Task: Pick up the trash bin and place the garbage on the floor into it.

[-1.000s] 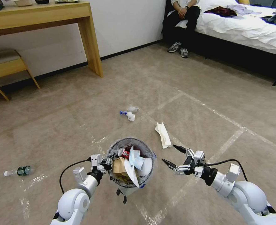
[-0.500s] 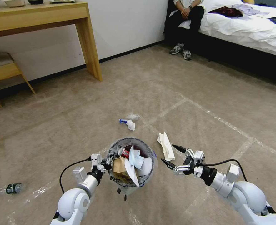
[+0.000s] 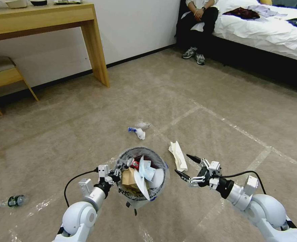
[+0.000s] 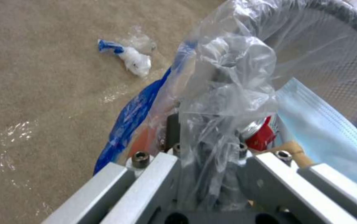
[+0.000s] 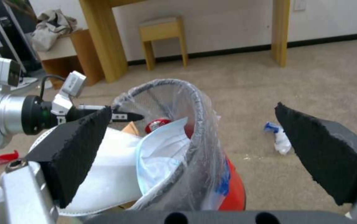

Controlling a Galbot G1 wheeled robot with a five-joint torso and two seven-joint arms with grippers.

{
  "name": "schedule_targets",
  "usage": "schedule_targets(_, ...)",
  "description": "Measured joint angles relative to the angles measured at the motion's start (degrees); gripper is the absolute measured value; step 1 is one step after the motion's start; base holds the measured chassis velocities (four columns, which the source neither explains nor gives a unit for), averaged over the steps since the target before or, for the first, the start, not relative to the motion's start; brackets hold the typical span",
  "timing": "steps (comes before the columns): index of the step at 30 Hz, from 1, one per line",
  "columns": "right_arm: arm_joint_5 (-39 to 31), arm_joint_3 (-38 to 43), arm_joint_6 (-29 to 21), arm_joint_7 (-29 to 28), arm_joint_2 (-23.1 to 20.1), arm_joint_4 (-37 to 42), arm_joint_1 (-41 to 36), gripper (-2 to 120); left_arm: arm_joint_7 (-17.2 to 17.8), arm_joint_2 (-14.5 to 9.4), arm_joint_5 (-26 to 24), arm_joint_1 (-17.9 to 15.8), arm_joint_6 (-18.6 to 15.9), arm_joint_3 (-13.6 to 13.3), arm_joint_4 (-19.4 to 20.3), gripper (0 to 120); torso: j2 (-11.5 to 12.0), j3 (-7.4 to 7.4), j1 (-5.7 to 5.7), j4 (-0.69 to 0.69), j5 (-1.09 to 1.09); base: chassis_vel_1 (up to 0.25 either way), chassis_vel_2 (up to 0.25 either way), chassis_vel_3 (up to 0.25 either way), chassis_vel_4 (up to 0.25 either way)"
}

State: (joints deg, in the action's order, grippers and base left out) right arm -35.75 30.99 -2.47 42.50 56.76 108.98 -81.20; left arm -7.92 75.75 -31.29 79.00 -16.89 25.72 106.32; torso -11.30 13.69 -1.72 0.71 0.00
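My left tool (image 3: 117, 172) is clenched on the trash bin's (image 3: 158, 160) lined rim, lower centre of frame. My right tool (image 3: 187, 167) hangs spread apart beside it. Collecting is underway; next I'd judge the crumpled white tissue (image 3: 178, 155), centre-right, needs grasping.

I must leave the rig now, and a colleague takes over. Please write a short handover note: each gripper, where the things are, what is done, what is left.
Left gripper: shut on the trash bin at its rim, holding it off the floor.
Right gripper: open, empty, beside the bin, above the floor near the white folded paper.
Done: bin picked up; it already holds a brown paper bag, a red can and a blue mask.
Left: the white folded paper, the blue-and-white wrapper ahead of the bin, the small bottle far to the robot's left.
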Motion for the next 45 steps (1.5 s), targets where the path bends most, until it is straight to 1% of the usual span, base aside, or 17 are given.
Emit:
schedule_targets(4, 0.1, 0.0, -1.3, 2.0, 0.1, -0.4, 0.5, 100, 0.0, 0.0, 0.0, 0.2, 0.0, 0.1, 0.0, 1, 0.0, 0.0, 0.0, 0.0, 0.0, 0.0, 0.0, 0.0, 0.0)
schedule_targets(14, -0.8, -0.1, -1.2, 2.2, 0.2, -0.9, 0.7, 100, 0.0, 0.4, 0.1, 0.3, 0.0, 0.2, 0.0, 1, 0.0, -0.01, 0.0, 0.0, 0.0, -0.032, 0.02, 0.02, -0.022)
schedule_targets(21, -0.8, 0.1, 0.0, 2.2, 0.2, -0.8, 0.1, 100, 0.0, 0.7, 0.1, 0.2, 0.0, 0.2, 0.2, 1, 0.0, -0.02, -0.01, 0.0, 0.01, -0.14, 0.153, 0.155, -0.161)
schedule_targets(24, -1.0, 0.1, 0.2, 1.9, 0.2, -0.6, -0.1, 100, 0.0, 0.7, 0.1, 0.2, 0.1, 0.2, 0.3, 1, 0.0, 0.0, -0.04, 0.0, 0.02, -0.177, 0.206, 0.19, -0.191)
schedule_targets(25, -1.0, 0.1, 0.3, 1.8, 0.2, -0.5, -0.1, 100, 0.0, 0.7, 0.1, 0.2, 0.1, 0.3, 0.3, 1, 0.0, 0.01, -0.06, -0.03, 0.02, -0.167, 0.139, 0.139, -0.124)
schedule_targets(26, -1.0, 0.2, 0.3, 1.7, 0.2, -0.5, -0.1, 100, 0.0, 0.6, 0.1, 0.2, 0.1, 0.3, 0.4, 1, 0.0, 0.01, -0.06, -0.01, -0.01, -0.123, 0.139, 0.139, -0.075)
schedule_targets(28, -0.9, 0.2, 0.4, 1.7, 0.2, -0.5, -0.2, 100, 0.0, 0.6, 0.1, 0.3, 0.1, 0.3, 0.4, 1, 0.0, 0.0, -0.05, -0.01, 0.0, -0.084, 0.108, 0.096, -0.056)
schedule_targets(38, -0.7, 0.0, 0.9, 0.4, 0.1, -0.9, 0.3, 100, 0.1, 0.9, 0.1, 0.0, 0.1, 0.3, 0.5, 1, 0.0, -0.03, 0.01, 0.01, 0.0, 0.021, -0.025, -0.025, 0.02)
schedule_targets(45, -2.6, -1.9, 0.2, -2.2, -0.7, -2.9, 2.8, 100, 0.1, 0.8, 0.1, -1.0, 0.0, 1.0, 0.2, 1, 0.0, -0.02, 0.0, 0.0, 0.0, 0.0, 0.0, 0.0, 0.0)
